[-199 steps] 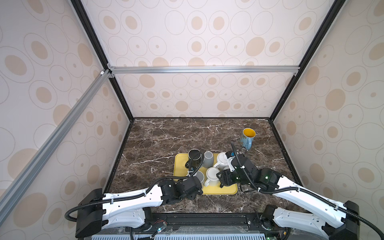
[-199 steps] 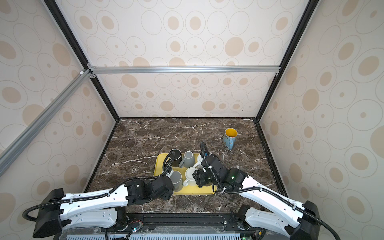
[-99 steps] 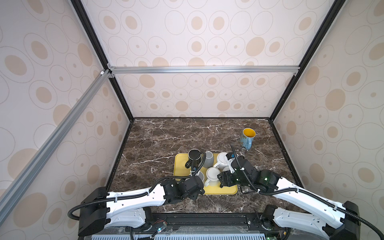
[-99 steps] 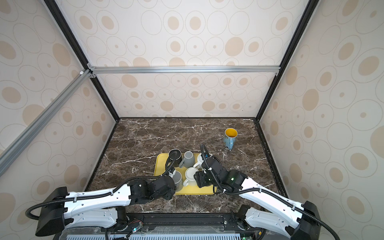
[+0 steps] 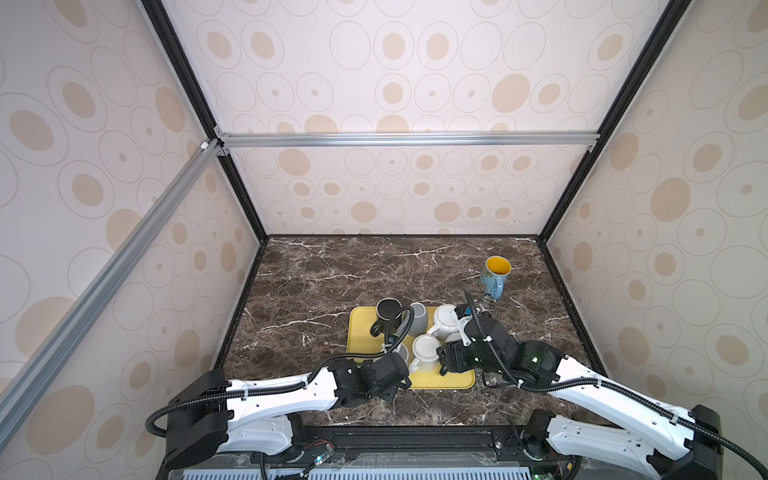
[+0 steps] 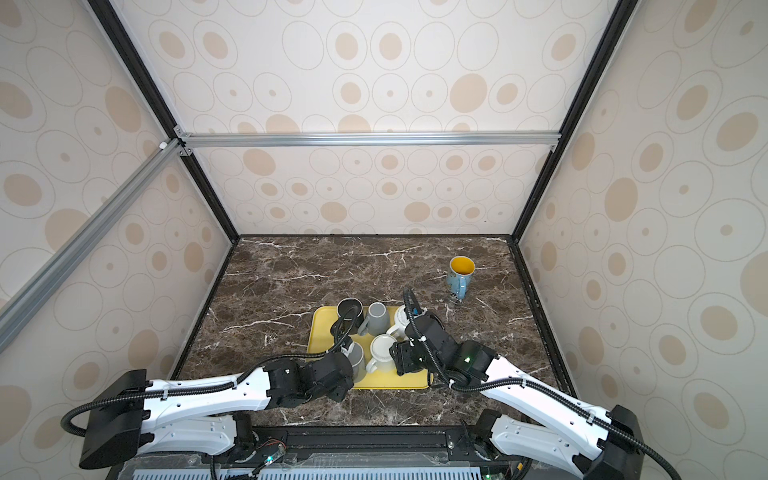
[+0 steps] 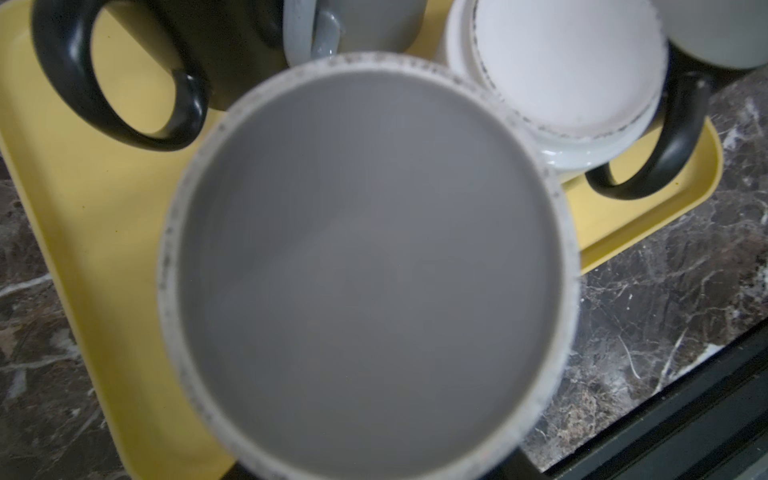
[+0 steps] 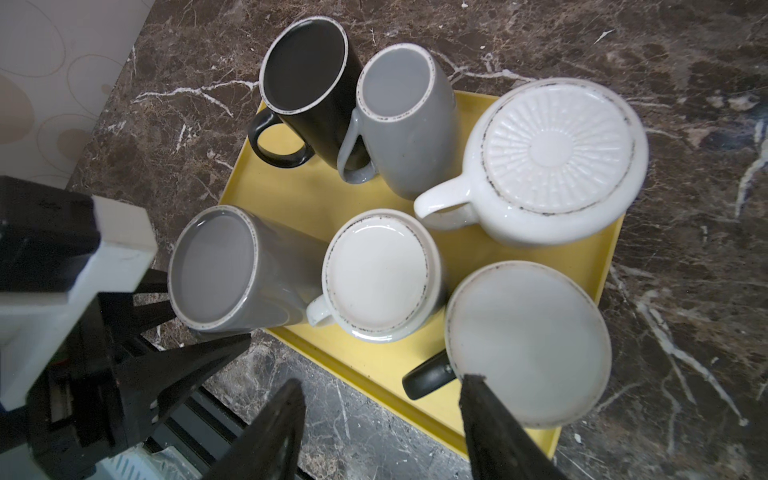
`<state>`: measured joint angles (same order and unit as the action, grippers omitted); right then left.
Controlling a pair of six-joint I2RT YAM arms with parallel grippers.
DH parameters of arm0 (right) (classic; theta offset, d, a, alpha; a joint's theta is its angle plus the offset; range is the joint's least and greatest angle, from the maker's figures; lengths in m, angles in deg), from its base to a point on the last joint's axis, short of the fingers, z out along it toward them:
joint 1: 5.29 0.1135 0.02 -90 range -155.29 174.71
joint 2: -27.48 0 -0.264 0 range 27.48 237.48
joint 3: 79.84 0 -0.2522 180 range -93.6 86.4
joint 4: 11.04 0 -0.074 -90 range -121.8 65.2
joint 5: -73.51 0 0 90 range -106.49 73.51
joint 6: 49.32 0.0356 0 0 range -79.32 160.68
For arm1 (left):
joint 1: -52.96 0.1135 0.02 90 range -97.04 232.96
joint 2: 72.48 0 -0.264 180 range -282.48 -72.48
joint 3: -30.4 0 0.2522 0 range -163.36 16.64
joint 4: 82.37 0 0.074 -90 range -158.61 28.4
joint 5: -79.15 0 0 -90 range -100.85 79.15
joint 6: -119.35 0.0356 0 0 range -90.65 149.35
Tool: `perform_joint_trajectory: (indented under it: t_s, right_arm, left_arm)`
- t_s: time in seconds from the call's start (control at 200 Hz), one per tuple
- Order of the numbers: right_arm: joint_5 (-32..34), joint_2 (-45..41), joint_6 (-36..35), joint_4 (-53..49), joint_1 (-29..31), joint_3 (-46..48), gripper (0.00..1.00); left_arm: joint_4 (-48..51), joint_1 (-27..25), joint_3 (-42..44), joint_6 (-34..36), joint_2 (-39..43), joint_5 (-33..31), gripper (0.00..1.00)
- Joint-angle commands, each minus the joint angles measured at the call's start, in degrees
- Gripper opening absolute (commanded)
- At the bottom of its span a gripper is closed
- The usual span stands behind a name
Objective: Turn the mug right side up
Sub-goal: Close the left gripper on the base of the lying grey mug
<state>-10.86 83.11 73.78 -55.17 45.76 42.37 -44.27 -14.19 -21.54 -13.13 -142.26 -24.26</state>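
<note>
Several mugs stand upside down on a yellow tray [image 5: 359, 332] [image 8: 316, 195]. At its front left corner is a tall grey mug [image 8: 212, 270] [image 6: 356, 356], and its base fills the left wrist view [image 7: 365, 266]. My left gripper [image 8: 211, 323] [image 5: 401, 362] straddles this mug. Its black fingers [image 8: 195, 357] lie close along both sides, but whether they press is unclear. My right gripper [image 8: 382, 415] [image 5: 445, 360] hangs open over the tray's front edge. One of its fingertips overlaps the base of a white mug with a black handle [image 8: 528, 345].
Also upside down on the tray are a black mug [image 5: 388, 313], a second grey mug [image 5: 417, 318], a wide white mug [image 5: 446, 322] and a small white mug [image 5: 424, 349]. A blue mug with a yellow inside [image 5: 494, 272] stands upright at the back right of the marble table.
My left gripper has crept a little further in around the grey mug, and its jaws have narrowed. The right arm and the mugs have stayed put.
</note>
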Motion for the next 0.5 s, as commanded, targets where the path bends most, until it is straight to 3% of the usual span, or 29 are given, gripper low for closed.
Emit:
perform_joint_trajectory:
  t_s: [0.0, 0.495]
  right_arm:
    - [1.0, -0.5, -0.2, 0.5, 0.3, 0.8, 0.63]
    - [1.6, -1.1, 0.1, 0.3, 0.3, 1.1, 0.62]
  left_arm:
    - [-0.9, 0.7, 0.3, 0.0, 0.3, -0.1, 0.51]
    - [0.4, 0.8, -0.3, -0.4, -1.2, -2.5, 0.41]
